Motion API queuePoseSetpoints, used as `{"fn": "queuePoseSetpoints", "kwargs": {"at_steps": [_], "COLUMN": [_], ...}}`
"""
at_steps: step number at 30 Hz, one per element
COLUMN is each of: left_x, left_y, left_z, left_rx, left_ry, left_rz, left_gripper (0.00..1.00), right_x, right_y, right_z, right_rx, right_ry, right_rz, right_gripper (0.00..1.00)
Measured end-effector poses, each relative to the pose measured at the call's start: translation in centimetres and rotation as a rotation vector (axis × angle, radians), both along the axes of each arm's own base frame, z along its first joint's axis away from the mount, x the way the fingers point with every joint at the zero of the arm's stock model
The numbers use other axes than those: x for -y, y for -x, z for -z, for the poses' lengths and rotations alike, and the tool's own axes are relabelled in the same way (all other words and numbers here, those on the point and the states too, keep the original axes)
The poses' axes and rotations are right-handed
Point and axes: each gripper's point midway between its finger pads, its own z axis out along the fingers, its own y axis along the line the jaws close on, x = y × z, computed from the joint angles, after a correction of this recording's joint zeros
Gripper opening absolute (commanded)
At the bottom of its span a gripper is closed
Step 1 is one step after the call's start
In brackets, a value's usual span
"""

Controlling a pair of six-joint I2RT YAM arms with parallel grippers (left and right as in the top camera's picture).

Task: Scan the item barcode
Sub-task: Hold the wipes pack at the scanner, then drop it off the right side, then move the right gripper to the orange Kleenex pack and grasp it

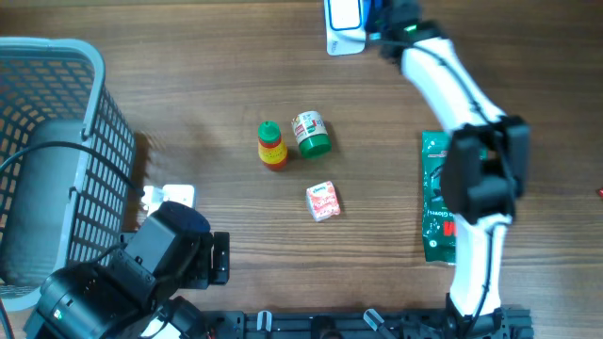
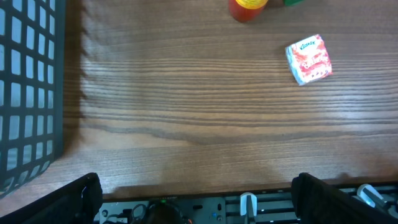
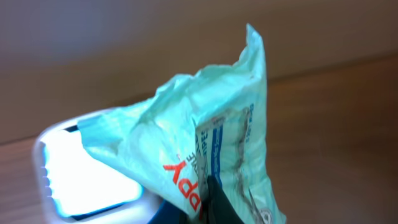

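Where the right arm reaches to the table's far edge, the right claw (image 3: 214,200) is clenched on a crumpled pale green packet (image 3: 211,118), which it holds to the right of the white scanner (image 3: 81,168). Barcode not made out. Left claw (image 2: 199,193) hangs released, jaws wide, above the table (image 2: 186,112) beside the mesh basket (image 1: 57,141). Mid-table: small bottle (image 1: 271,146) just beside a green-lidded jar (image 1: 311,134), red-and-white box (image 1: 323,201) near them. Dark green bag (image 1: 435,202) lies partly under the right arm.

A grey basket (image 1: 99,122) stands left of a bottle (image 1: 271,146), possibly sauce
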Motion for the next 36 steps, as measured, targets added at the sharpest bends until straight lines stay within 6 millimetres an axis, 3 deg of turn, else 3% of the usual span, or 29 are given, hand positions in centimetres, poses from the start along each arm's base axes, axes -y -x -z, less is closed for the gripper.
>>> {"fn": "queuePoseSetpoints", "kwargs": {"at_steps": [2, 4, 6, 7, 9, 10, 12, 13, 14, 15, 16, 17, 18, 20, 21, 26, 29, 31, 32, 34, 36], "left_x": [0.0, 0.0, 0.0, 0.0, 0.0, 0.0, 0.0, 0.0, 0.0, 0.0, 0.0, 0.0, 0.0, 0.0, 0.0, 0.0, 0.0, 0.0, 0.0, 0.0, 0.0], "left_y": [0.0, 0.0, 0.0, 0.0, 0.0, 0.0, 0.0, 0.0, 0.0, 0.0, 0.0, 0.0, 0.0, 0.0, 0.0, 0.0, 0.0, 0.0, 0.0, 0.0, 0.0], "left_z": [0.0, 0.0, 0.0, 0.0, 0.0, 0.0, 0.0, 0.0, 0.0, 0.0, 0.0, 0.0, 0.0, 0.0, 0.0, 0.0, 0.0, 0.0, 0.0, 0.0, 0.0], "left_rx": [0.000, -0.001, -0.001, -0.001, 0.000, -0.001, -0.001, -0.001, -0.001, -0.001, -0.001, -0.001, 0.000, -0.001, -0.001, -0.001, -0.001, -0.001, -0.001, -0.001, -0.001], "left_ry": [0.000, -0.001, 0.000, 0.000, 0.000, 0.000, 0.000, 0.000, 0.000, 0.000, 0.000, -0.001, -0.001, 0.000, 0.000, 0.000, 0.000, 0.000, 0.000, 0.000, -0.001], "left_rz": [0.000, 0.000, 0.000, 0.000, 0.000, 0.000, 0.000, 0.000, 0.000, 0.000, 0.000, 0.000, 0.000, 0.000, 0.000, 0.000, 0.000, 0.000, 0.000, 0.000, 0.000], "left_gripper": [1.00, 1.00, 1.00, 1.00, 1.00, 1.00, 1.00, 1.00, 1.00, 1.00, 1.00, 1.00, 1.00, 1.00, 1.00, 1.00, 1.00, 1.00, 1.00, 1.00, 1.00], "right_x": [6.4, 15.2, 23.5, 27.4, 33.4, 36.8, 40.4, 42.1, 43.0, 44.0, 44.8, 45.0, 45.0, 44.9, 44.8, 43.6, 41.7, 39.4, 37.5, 33.1, 27.7], "right_y": [1.6, 5.1, 8.8, 10.8, 13.9, 15.8, 18.1, 19.4, 20.2, 21.3, 22.6, 23.2, 23.7, 24.1, 24.2, 23.7, 22.1, 20.8, 20.1, 19.1, 18.7], "right_z": [-4.9, -10.3, -13.2, -13.4, -12.2, -10.1, -6.7, -4.1, -2.4, 0.5, 3.8, 5.7, 7.4, 9.5, 9.8, 8.6, 3.8, -2.2, -6.1, -11.8, -15.2], "right_rx": [0.034, 0.061, 0.062, 0.044, -0.013, -0.067, -0.138, -0.191, -0.221, -0.274, -0.335, -0.372, -0.404, -0.440, -0.446, -0.434, -0.317, -0.182, -0.101, 0.001, 0.035], "right_ry": [0.049, 0.091, 0.120, 0.136, 0.144, 0.133, 0.087, 0.050, 0.022, -0.027, -0.079, -0.108, -0.132, -0.166, -0.175, -0.221, -0.286, -0.308, -0.315, -0.323, -0.340], "right_rz": [0.141, 0.321, 0.495, 0.579, 0.701, 0.761, 0.808, 0.828, 0.835, 0.841, 0.845, 0.845, 0.840, 0.837, 0.833, 0.787, 0.699, 0.620, 0.559, 0.439, 0.318], "right_gripper": [0.04, 0.04, 0.04, 0.04, 0.05, 0.04, 0.05, 0.05, 0.04, 0.06, 0.12, 0.22, 0.39, 0.91, 1.00, 1.00, 1.00, 1.00, 1.00, 1.00, 1.00]}}
